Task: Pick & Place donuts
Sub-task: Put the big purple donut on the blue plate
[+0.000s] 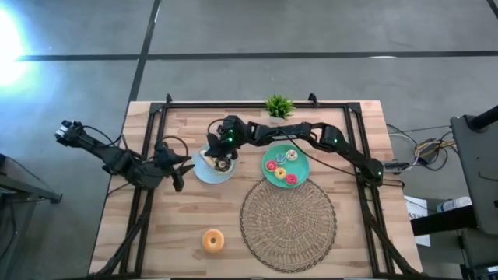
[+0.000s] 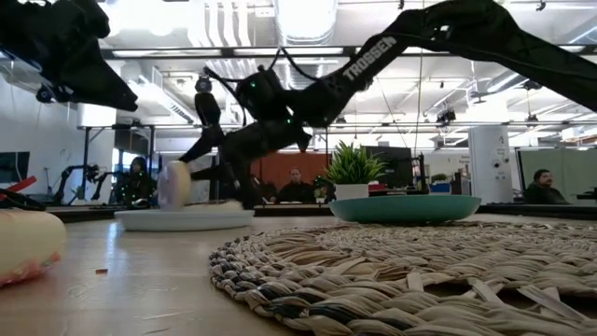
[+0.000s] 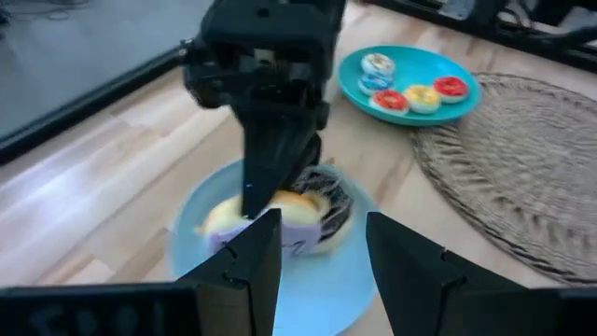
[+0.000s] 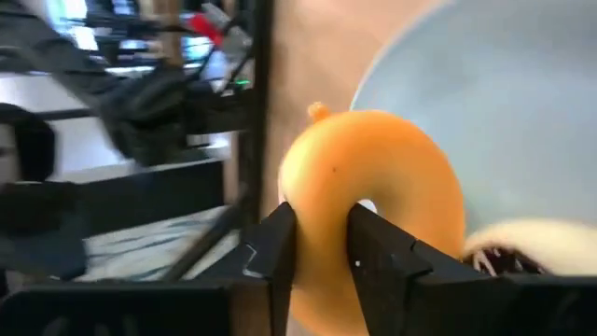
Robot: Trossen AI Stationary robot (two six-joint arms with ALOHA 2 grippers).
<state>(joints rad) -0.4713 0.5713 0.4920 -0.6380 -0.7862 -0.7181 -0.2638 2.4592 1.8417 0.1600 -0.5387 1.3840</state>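
Observation:
A light blue plate (image 1: 201, 176) lies left of the table's middle. My right gripper (image 4: 322, 229) reaches over it from the right and is shut on an orange-tan donut (image 4: 373, 177). A brown-iced donut (image 3: 333, 199) lies on the same plate, right beside it. My left gripper (image 3: 322, 238) hangs open just left of the plate (image 3: 326, 289), touching nothing. Several small iced donuts (image 1: 281, 165) lie on a green plate (image 1: 301, 156). One more orange donut (image 1: 213, 240) lies flat on the bare table near the front edge. My right gripper pinches the orange-tan donut by one side of its ring (image 4: 322, 201). One finger (image 4: 373, 252) stands at the donut's hole and the other (image 4: 275, 252) against its outer edge. The fingers slant down from the table's right. The donut (image 2: 174, 184) stands on edge over the blue plate (image 2: 182, 219).
A large round woven mat (image 1: 288, 224) fills the near right part of the table. A small potted plant (image 1: 278, 106) stands at the far edge. Black frame rails (image 1: 148, 132) run along the table's sides. People sit in the room behind the table.

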